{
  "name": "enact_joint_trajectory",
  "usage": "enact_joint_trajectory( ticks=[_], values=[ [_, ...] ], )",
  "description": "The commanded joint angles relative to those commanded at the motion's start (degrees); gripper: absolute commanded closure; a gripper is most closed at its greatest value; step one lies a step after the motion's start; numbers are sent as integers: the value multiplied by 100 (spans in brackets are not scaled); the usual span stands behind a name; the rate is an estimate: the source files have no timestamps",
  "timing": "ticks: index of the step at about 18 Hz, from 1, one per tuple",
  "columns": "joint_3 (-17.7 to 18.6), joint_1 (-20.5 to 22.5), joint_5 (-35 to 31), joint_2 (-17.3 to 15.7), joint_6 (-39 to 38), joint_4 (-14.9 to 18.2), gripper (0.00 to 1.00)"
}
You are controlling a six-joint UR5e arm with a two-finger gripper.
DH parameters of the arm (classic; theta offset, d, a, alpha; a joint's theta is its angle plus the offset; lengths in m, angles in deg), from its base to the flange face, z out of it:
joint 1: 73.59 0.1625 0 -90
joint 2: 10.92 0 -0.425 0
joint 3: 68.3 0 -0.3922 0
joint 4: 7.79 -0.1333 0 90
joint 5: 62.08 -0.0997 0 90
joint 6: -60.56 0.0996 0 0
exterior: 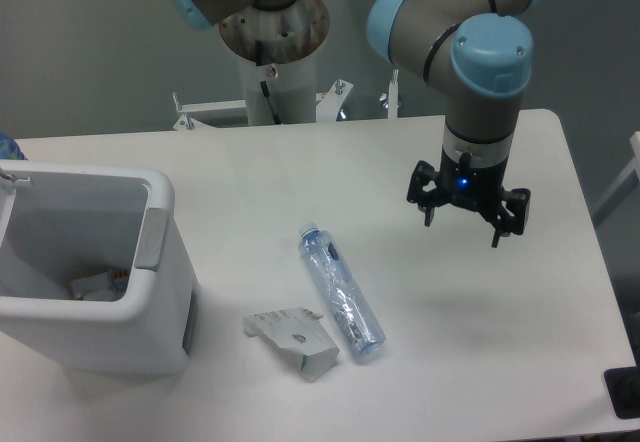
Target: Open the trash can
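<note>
1. White plastic, one trash can (95,332) sits at the lower left of the frame, its top open so I can look straight down inside; one grey push tab (153,238) shows on its right rim.
2. Inside the can, at the bottom, lies some crumpled rubbish (98,284); I cannot tell how many pieces.
3. One arm reaches in from the top of the frame, with pale blue caps on its joints, and one gripper (467,224) hangs at the right of centre, above the table (480,362).
4. The claw's two fingers are spread apart and nothing sits between them; a small blue light (461,184) glows on its body.
5. One clear plastic bottle (340,292) lies on its side near the middle of the frame, slanting from upper left to lower right, cap end uppermost.
6. One small white-grey carton (293,338), flattened and bent, lies just left of the bottle's lower end, between bottle and can.
7. The gripper is well apart from the can, with bottle and carton lying between them.
</note>
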Motion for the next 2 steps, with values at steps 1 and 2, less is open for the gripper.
enact_joint_trajectory(
  ticks=[1, 2],
  values=[
    [0, 0, -26, 18, 0, 0, 0],
    [17, -17, -113, 35, 0, 0, 0]
  ],
)
